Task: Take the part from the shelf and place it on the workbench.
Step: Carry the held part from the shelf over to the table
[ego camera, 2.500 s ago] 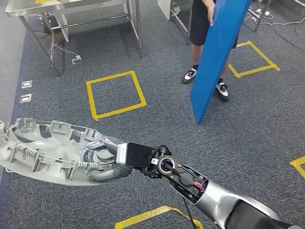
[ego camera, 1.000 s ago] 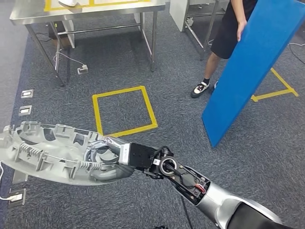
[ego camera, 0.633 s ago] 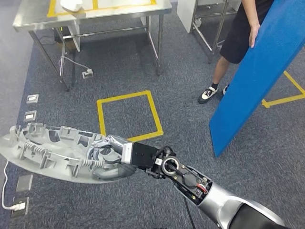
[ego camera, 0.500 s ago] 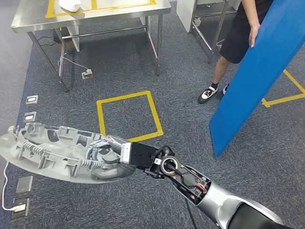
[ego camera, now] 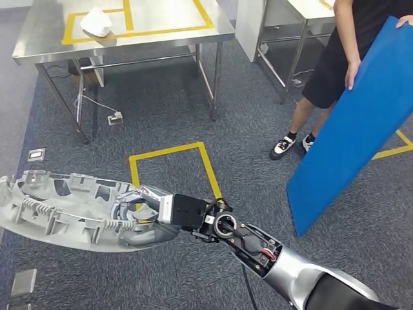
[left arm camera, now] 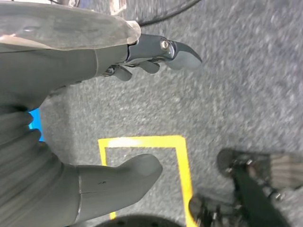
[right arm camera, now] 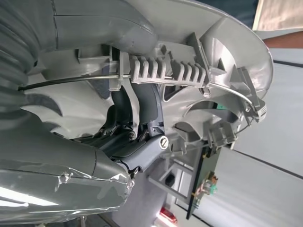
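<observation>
Right hand (ego camera: pixel 141 208): fingers wrapped into the long grey ribbed part (ego camera: pixel 63 210), carried level above the carpet — well short of the steel workbench (ego camera: pixel 155 31).
Left hand (left arm camera: pixel 107 113): fingers apart, holding nothing.
Bystander: a person (ego camera: pixel 341 58) tilting a blue board (ego camera: pixel 360 123).

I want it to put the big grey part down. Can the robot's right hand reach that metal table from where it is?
Probably not yet. The right hand grips the grey part over the carpet, and the metal table stands well beyond it, past the yellow square. Nothing blocks the way, so walking closer should do it.
</observation>
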Robot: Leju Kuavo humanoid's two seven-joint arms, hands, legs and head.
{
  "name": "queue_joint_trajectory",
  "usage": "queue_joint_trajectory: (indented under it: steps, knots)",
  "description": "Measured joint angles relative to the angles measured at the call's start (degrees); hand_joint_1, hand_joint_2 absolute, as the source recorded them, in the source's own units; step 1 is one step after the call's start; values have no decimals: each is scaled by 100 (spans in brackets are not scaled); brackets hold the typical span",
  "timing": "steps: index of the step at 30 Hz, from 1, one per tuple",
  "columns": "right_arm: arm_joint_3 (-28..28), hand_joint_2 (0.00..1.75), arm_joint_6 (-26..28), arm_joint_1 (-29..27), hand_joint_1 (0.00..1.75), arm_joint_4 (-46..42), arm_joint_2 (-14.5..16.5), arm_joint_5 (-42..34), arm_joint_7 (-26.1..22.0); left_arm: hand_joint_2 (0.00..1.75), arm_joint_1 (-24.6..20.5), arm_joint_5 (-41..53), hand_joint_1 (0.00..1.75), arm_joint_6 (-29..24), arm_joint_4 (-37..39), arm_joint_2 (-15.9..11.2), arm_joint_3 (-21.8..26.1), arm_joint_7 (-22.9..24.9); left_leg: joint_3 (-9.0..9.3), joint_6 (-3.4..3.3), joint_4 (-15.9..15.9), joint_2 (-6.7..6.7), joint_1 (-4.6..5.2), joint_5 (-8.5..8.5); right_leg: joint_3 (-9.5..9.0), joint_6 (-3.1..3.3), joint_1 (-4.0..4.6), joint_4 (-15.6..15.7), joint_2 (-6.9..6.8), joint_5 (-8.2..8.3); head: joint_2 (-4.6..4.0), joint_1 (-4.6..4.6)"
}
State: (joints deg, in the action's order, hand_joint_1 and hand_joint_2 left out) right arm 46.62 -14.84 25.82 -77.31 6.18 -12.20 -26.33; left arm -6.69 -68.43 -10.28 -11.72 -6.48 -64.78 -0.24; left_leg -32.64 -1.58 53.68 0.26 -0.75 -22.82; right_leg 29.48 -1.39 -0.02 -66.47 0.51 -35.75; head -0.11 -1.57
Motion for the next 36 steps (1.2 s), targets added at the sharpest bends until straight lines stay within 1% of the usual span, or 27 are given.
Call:
queue_joint_trajectory:
  steps: [1, 2, 3, 4, 6, 7, 8, 11, 13, 16, 18, 19, 20, 21, 22, 23, 24, 25, 26, 27, 29, 30, 31, 33, 34, 35, 36]
  knots:
    - [1, 175, 0, -5, 175, 2, 0, 0, 1, 175, -2, 1, 0, 0, 0, -3, 0, 0, 49, -9, 2, -2, 8, -45, 233, 0, 0, -273, -1, -148, 0, -20]
    - [2, 175, 0, -11, 175, 4, 0, 0, 3, 175, -1, 1, 0, 2, 0, -6, 0, 0, 99, -15, 4, -7, 19, -92, 389, 11, 3, -361, -2, -219, 0, -42]
    - [2, 175, 1, -15, 175, 4, -1, 0, 4, 175, 2, 2, 0, 5, 0, -8, 0, 0, 155, -19, 7, -13, 34, -144, 457, 37, 10, -247, -2, -167, 0, -64]
    - [2, 175, 1, -16, 175, 3, 0, 0, 5, 175, 5, 3, 0, 8, 0, -8, 0, 0, 216, -22, 10, -17, 52, -195, 441, 84, 24, 50, -4, 38, 0, -90]
    - [1, 175, 1, -20, 175, 1, 0, 0, 3, 175, 7, 5, 0, 11, 0, 9, 0, 0, 325, -14, 7, -22, 82, -292, 323, 212, 83, 791, -7, 701, 0, -99]
    - [1, 175, 1, -26, 175, -1, 1, 2, 3, 175, 0, 9, 0, 11, 0, 20, 0, -1, 361, 1, -3, -26, 86, -329, 269, 259, 114, 1052, -5, 938, 0, -86]
    - [-1, 175, 2, -34, 175, -2, 1, 5, 3, 175, -6, 15, 0, 11, 0, 31, 0, -4, 395, 23, -11, -31, 84, -346, 237, 290, 136, 1199, 0, 1075, 0, -79]
    - [-12, 175, 14, -63, 175, -8, 0, 37, 7, 175, -14, 50, 0, 11, 0, 36, -1, -15, 431, 104, 110, -42, 87, -319, 7, 328, 112, 1377, 17, 1071, 0, -89]
    - [-22, 175, 19, -74, 175, -16, -1, 69, 13, 175, -25, 66, 0, 14, 0, 34, -2, -17, 196, 155, 549, -43, 80, -338, -209, 353, 71, 1472, 19, 1032, 0, -39]
    - [-23, 175, 17, -87, 175, -19, -2, 79, 15, 175, -25, 76, 0, 17, 0, 38, -2, -17, -554, 255, 1455, -42, 21, -651, -387, 360, 51, 1512, 22, 888, 0, 31]
    - [-25, 175, 13, -104, 175, -13, -2, 79, 14, 175, 0, 77, 0, 18, 0, 35, -3, -9, -839, 304, 1477, -40, -12, -839, -561, 337, 32, 1513, 45, 733, 0, 46]
    - [-26, 175, 8, -112, 175, -3, -2, 79, 12, 175, 15, 76, 0, 18, 0, 30, -4, -3, -870, 317, 1246, -38, -24, -764, -674, 318, 20, 1513, 56, 640, 0, 59]
    - [-26, 175, 2, -121, 175, 12, -2, 79, 7, 175, 35, 75, 0, 18, 0, 25, -4, 7, -853, 322, 900, -31, -36, -490, -756, 294, 11, 1517, 60, 537, 0, 78]
    - [-26, 175, -4, -128, 175, 37, -3, 77, -4, 175, 57, 74, 0, 17, 0, 20, -4, 19, -837, 320, 526, -16, -44, -66, -866, 268, 10, 1499, 66, 425, 0, 110]
    - [-26, 175, -15, -135, 175, 61, -4, 75, -20, 175, 70, 73, 0, 17, 0, 14, -4, 31, -821, 303, 273, -2, -39, 282, -919, 234, 20, 1497, 76, 318, 0, 140]
    - [-26, 175, -30, -140, 175, 84, -4, 75, -37, 175, 75, 72, 0, 15, 0, 8, -5, 44, -811, 277, 132, 2, -29, 530, -971, 201, 32, 1509, 74, 220, 0, 150]
    - [-27, 175, -42, -140, 175, 103, -1, 75, -52, 175, 69, 70, 0, 14, 0, 5, -5, 58, -807, 240, 101, 1, -16, 588, -1050, 164, 39, 1497, 75, 170, 0, 151]
    - [-30, 175, -54, -132, 175, 112, 7, 71, -69, 175, 49, 66, 0, 11, 0, -2, -6, 73, -773, 197, 147, -12, -7, 493, -1041, 130, 40, 1447, 72, 176, 0, 136]
    - [-31, 175, -67, -122, 175, 120, 16, 68, -82, 175, 34, 60, 0, 7, 0, -9, -7, 83, -725, 155, 147, -30, -12, 428, -1000, 102, 28, 1273, 54, 232, 0, 108]
    - [-32, 175, -85, -114, 175, 127, 25, 60, -99, 175, 22, 48, 0, 3, 1, -15, -7, 90, -659, 114, 143, -38, -18, 356, -853, 72, 15, 957, 41, 326, 0, 91]
    - [-28, 175, -139, -121, 175, 152, 33, 33, -137, 175, 12, 16, 0, -11, 2, -42, -7, 78, -491, 54, 132, -50, -25, 214, -334, 28, -2, 140, 11, 337, 0, 35]
    - [-25, 175, -172, -134, 175, 173, 33, 9, -158, 175, 11, -4, 0, -21, 2, -57, -7, 59, -393, 39, 129, -53, -26, 133, -56, 8, -5, -203, 3, 185, 0, 11]
    - [-21, 175, -205, -145, 175, 199, 33, -16, -182, 175, 13, -24, 0, -33, 2, -76, -6, 35, -282, 32, 127, -60, -26, 45, 190, -8, -9, -413, 0, -75, 0, -19]
    - [-17, 175, -259, -157, 175, 265, 34, -48, -254, 175, 21, -71, 0, -55, 2, -112, -2, -5, -27, 35, 124, -83, -27, -144, 514, -26, -15, -419, -5, -570, 0, -65]
    - [-17, 175, -269, -157, 175, 307, 36, -48, -308, 175, 24, -87, 0, -61, 2, -129, 2, -14, 109, 42, 122, -94, -27, -241, 596, -21, -16, -232, -9, -621, 0, -87]
    - [-16, 175, -264, -157, 175, 357, 38, -43, -372, 175, 26, -93, 0, -63, 2, -144, 6, -16, 240, 52, 117, -102, -26, -336, 641, 0, -15, 58, -14, -416, 0, -107]
    - [-15, 175, -251, -159, 175, 416, 40, -38, -437, 175, 35, -84, 0, -63, 5, -157, 9, -12, 359, 67, 113, -108, -22, -428, 674, 36, -8, 406, -25, 81, 0, -124]
